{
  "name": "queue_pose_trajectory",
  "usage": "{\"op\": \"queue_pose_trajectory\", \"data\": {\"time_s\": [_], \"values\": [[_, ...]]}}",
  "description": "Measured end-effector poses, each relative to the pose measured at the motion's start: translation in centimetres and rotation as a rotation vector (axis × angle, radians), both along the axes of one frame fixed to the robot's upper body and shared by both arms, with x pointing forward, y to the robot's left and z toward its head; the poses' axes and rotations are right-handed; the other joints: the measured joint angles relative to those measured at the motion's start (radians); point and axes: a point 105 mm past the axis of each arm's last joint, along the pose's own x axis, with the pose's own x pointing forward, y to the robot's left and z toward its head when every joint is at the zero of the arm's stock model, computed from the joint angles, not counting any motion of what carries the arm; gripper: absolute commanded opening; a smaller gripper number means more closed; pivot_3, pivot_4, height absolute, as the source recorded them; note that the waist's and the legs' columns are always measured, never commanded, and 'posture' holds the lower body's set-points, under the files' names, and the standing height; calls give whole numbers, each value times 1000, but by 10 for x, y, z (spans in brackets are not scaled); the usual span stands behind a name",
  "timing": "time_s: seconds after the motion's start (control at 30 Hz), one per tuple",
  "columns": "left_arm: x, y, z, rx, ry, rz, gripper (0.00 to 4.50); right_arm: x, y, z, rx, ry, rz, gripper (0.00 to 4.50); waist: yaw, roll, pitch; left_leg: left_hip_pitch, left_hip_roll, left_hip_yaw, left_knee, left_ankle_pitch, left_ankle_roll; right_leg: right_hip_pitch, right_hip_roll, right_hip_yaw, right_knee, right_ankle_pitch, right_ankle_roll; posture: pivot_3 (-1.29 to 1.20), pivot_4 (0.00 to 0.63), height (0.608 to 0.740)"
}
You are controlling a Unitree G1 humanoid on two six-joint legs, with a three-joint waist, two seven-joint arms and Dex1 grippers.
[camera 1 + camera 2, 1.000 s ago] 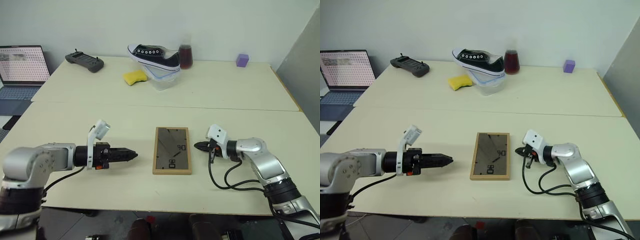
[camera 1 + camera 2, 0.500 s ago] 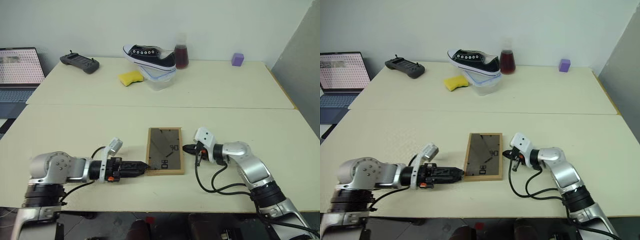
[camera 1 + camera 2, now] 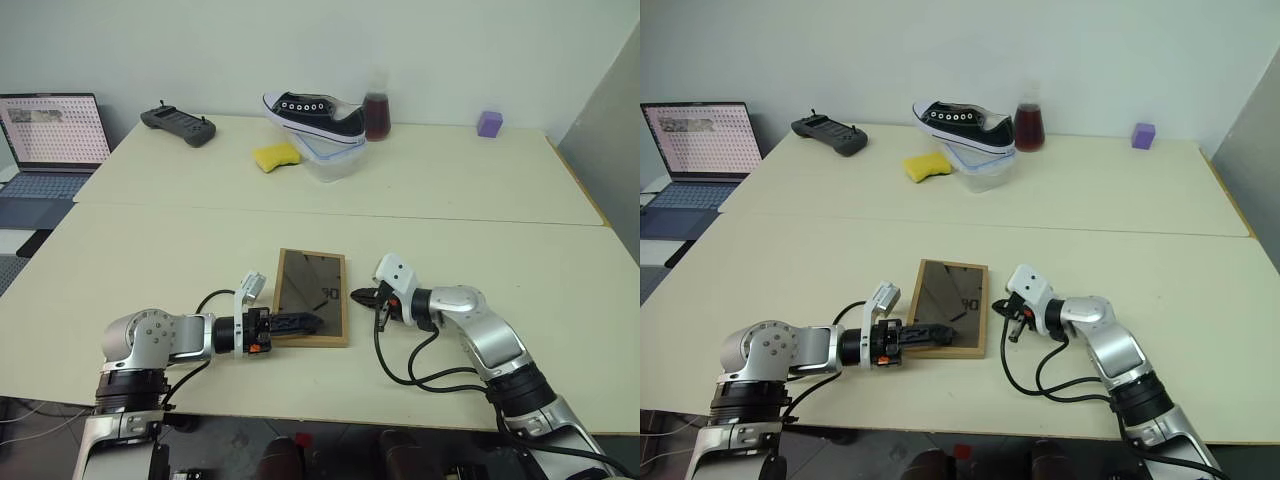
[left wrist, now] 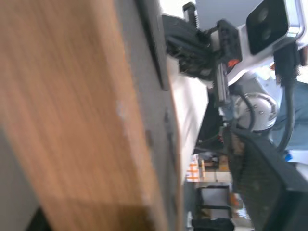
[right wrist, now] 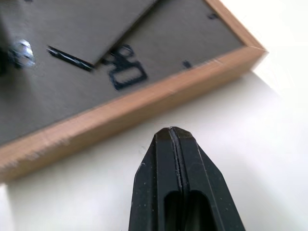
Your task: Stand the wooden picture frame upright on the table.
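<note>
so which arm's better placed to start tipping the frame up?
Left, probably. The left gripper already reaches over the near left corner of the wooden picture frame, which lies back-up on the table. The right gripper is shut, just off the frame's right edge, better suited to bracing.

Bright even light, soft shadows; left wrist view blurry.

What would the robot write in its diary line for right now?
frame: wooden picture frame lying back-up on table | left gripper at frame's near-left corner | right gripper shut beside frame's right edge
</note>
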Motion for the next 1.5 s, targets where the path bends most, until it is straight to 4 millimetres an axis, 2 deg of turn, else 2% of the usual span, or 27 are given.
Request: {"op": "queue_pose_trajectory", "data": {"time_s": [0.17, 0.23, 0.27, 0.3, 0.37, 0.4, 0.43, 0.47, 0.53, 0.57, 0.63, 0.7, 0.83, 0.87, 1.0, 1.07, 1.17, 1.27, 1.37, 1.5], "values": [[-5, 5, 4, 44, -35, -1, 1495, 14, -16, 5, 7, -27, -79, 0, -8, -1, 1, -1, 1, 0, -1, 0, 0, -1, 1, 1, 0, 0, 0, 0, 150, 740], [-6, 3, 8, 52, -72, -10, 1327, 19, -22, 12, 15, -47, -111, 0, -8, -1, 1, -1, 1, 0, -1, 0, 0, -1, 1, 1, 0, 0, 0, 0, 150, 740], [-5, 3, 11, 65, -94, -5, 1324, 25, -24, 25, 61, -67, -133, 0, -9, -1, 1, 0, 1, 0, -1, 0, 0, -1, 1, 1, 0, 0, 0, 0, 150, 740], [-4, 2, 11, 66, -99, -2, 1322, 27, -24, 29, 77, -73, -138, 0, -9, 0, 1, -1, 1, 0, -1, 0, 0, -1, 1, 1, 0, 0, 0, 0, 150, 740], [1, -1, 12, 69, -114, 26, 1321, 32, -22, 58, 177, -98, -143, 0, -9, 0, 1, -1, 1, 0, -1, 0, 0, -2, 1, 0, 0, 0, 0, 0, 150, 740], [3, -4, 13, 76, -121, 34, 1321, 33, -19, 74, 215, -117, -132, 343, -8, -1, 1, -1, 1, 0, -1, 0, 0, -1, 1, 0, 0, 0, 0, 0, 150, 740], [7, -6, 15, 83, -132, 40, 1321, 33, -16, 90, 257, -129, -116, 399, -8, -1, 1, -1, 1, 0, -1, 0, 0, -1, 1, 0, 0, 0, 0, 0, 150, 740], [11, -8, 19, 96, -152, 49, 1321, 31, -12, 110, 318, -130, -86, 651, -7, -1, 1, -1, 1, 0, -1, 0, 0, -1, 1, 0, 0, 0, 0, 0, 150, 740], [18, -10, 30, 109, -200, 50, 1321, 22, -3, 136, 390, -99, -4, 1136, -7, -1, 2, -2, 1, -1, -1, 0, 0, -2, 1, -1, 0, 0, 0, 0, 150, 740], [21, -11, 38, 110, -235, 47, 1321, 16, 2, 146, 411, -84, 44, 1450, -7, -1, 2, -2, 1, -1, -1, 0, 0, -2, 1, -1, -1, 0, 0, 0, 150, 740], [27, -13, 59, 111, -343, 41, 1321, 4, 11, 161, 433, -70, 131, 1788, -7, -1, 2, -2, 1, -1, -2, 0, 0, -1, 1, -1, -3, 0, 0, 0, 150, 740], [30, -16, 81, 112, -475, 24, 1321, 3, 14, 159, 428, -33, 146, 2226, -7, -1, 2, -2, 1, 0, -3, 0, 0, -1, 1, 0, -4, 0, 0, 0, 150, 740], [33, -19, 88, 124, -556, 18, 1321, 13, 13, 149, 420, 24, 111, 3145, -8, -1, 2, -2, 1, 0, -3, 0, 0, -2, 1, 0, -4, 0, 0, 0, 150, 740], [32, -21, 90, 124, -575, 12, 1321, 16, 15, 152, 425, 24, 101, 3276, -8, -1, 2, -3, 1, 0, -3, 0, 0, -2, 1, 0, -4, 0, 0, 0, 150, 740], [29, -26, 97, 130, -637, -3, 1321, 18, 23, 167, 443, -16, 108, 4261, -10, -1, 2, -3, 1, 0, -3, 0, 0, -2, 1, 0, -5, 0, 0, 0, 150, 740], [30, -28, 96, 130, -633, 10, 1321, 15, 32, 169, 485, 10, 132, 4352, -11, -1, 3, -3, 1, 0, -3, 0, 0, -2, 1, 0, -5, 0, 0, 0, 150, 740], [30, -35, 93, 121, -625, 4, 1321, -1, 50, 168, 505, 39, 218, 4352, -14, -1, 2, -3, 1, 0, -3, 0, 0, -2, 1, -1, -5, 0, 0, 0, 150, 740], [29, -37, 92, 119, -627, 2, 1321, -15, 58, 171, 514, 16, 273, 4352, -14, -1, 3, -4, 1, -1, -3, 0, 0, -2, 0, -1, -5, 0, 0, 0, 150, 740], [30, -36, 92, 123, -628, 5, 1321, -23, 55, 171, 510, 13, 300, 4352, -13, -1, 3, -4, 1, -1, -3, 0, 0, -2, 0, -1, -5, 0, 0, 0, 150, 740], [28, -34, 88, 127, -602, 0, 1321, -34, 37, 165, 470, 43, 338, 4352, -14, -1, 3, -4, 1, -1, -3, 0, 0, -2, 1, -1, -6, 0, 0, 0, 150, 740]]}}
